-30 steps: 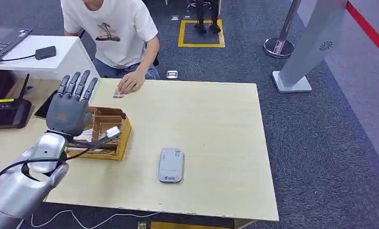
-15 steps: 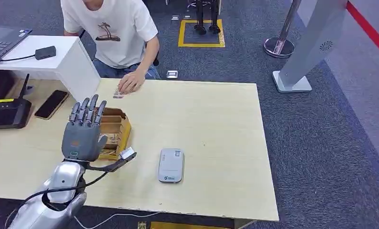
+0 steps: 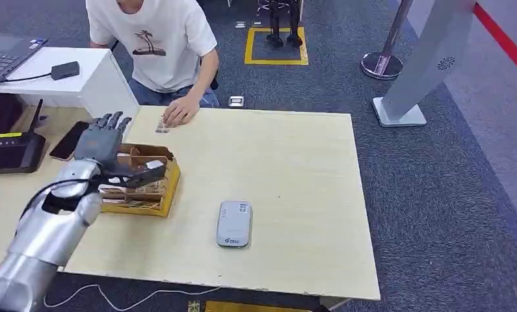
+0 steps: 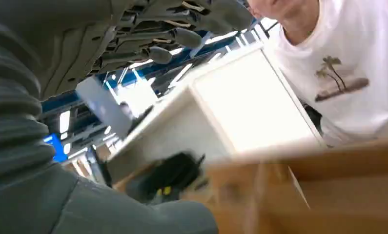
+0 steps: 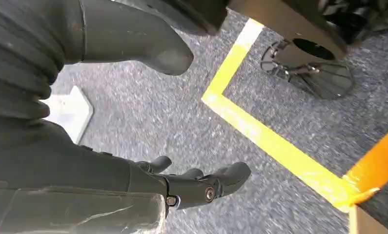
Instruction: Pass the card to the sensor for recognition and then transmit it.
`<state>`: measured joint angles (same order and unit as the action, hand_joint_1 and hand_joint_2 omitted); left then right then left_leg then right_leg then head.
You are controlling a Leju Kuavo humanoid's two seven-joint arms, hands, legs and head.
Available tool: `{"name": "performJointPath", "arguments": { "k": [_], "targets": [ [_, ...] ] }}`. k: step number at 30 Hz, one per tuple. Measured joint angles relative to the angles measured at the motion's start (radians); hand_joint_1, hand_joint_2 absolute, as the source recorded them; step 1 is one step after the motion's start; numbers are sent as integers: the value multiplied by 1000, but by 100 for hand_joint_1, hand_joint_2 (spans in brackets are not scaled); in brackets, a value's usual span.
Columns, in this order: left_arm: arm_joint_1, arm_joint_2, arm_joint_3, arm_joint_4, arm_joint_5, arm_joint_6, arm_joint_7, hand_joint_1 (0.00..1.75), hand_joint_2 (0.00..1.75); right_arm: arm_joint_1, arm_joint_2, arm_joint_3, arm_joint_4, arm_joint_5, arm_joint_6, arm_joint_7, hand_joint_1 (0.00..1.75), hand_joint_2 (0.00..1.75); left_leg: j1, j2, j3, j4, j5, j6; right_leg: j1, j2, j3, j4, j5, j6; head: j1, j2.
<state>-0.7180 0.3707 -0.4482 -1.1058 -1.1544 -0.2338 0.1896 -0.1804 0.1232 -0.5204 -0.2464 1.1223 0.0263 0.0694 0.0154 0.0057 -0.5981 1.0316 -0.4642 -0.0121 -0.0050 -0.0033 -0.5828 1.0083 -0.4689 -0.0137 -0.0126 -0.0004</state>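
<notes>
The robot's left hand is hovering over the open, partitioned brown cardboard box near the left side of the pale wooden desk. Its fingers are reaching forward and apart over the box's far edge, the wrist camera's mount is jutting out toward the box's right wall, and I cannot make out a card pinched anywhere in it. The box's compartments are showing pale slips that are probably the cards, though they are too small to tell. The grey, flat, rounded card sensor is lying on the desk to the right of the box, apart from it and nearer the front edge.

As I read it, the task is at its first step: the hand is positioning to pick a card out of the box, with sensing and handing over not yet begun. The next move probably calls for lowering the fingers into a compartment, pinching one card, then carrying it to the sensor.

The right hand is hanging over the grey carpet floor, fingers loosely curled and holding nothing.

A person in a white T-shirt is sitting at the desk's far side, one hand resting on its edge.
</notes>
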Motion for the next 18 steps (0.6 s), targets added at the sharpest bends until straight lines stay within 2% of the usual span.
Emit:
{"name": "performJointPath", "arguments": {
  "k": [3,6,11,18],
  "targets": [
    [-179,-1,-20,149,46,-9,-4,0,175,-9,0,20,-2,0,12,3,0,175,0,2,0,0,0,0,0,2,0,0,1,0,-1,0],
    [-273,-18,-40,291,67,-24,-1,0,175,-14,0,43,-2,21,19,9,0,175,-2,2,1,0,0,0,-1,3,-1,0,1,0,-2,0],
    [-316,-54,-68,454,92,-10,-25,0,175,-28,0,77,-5,31,24,25,0,175,-1,2,0,0,0,0,-1,3,-1,0,1,0,-2,0],
    [-348,-76,-79,521,131,-22,-54,0,175,-29,-2,98,-5,16,24,24,0,175,-1,2,0,0,0,0,-1,2,-1,0,1,0,-2,0]
  ]
}}
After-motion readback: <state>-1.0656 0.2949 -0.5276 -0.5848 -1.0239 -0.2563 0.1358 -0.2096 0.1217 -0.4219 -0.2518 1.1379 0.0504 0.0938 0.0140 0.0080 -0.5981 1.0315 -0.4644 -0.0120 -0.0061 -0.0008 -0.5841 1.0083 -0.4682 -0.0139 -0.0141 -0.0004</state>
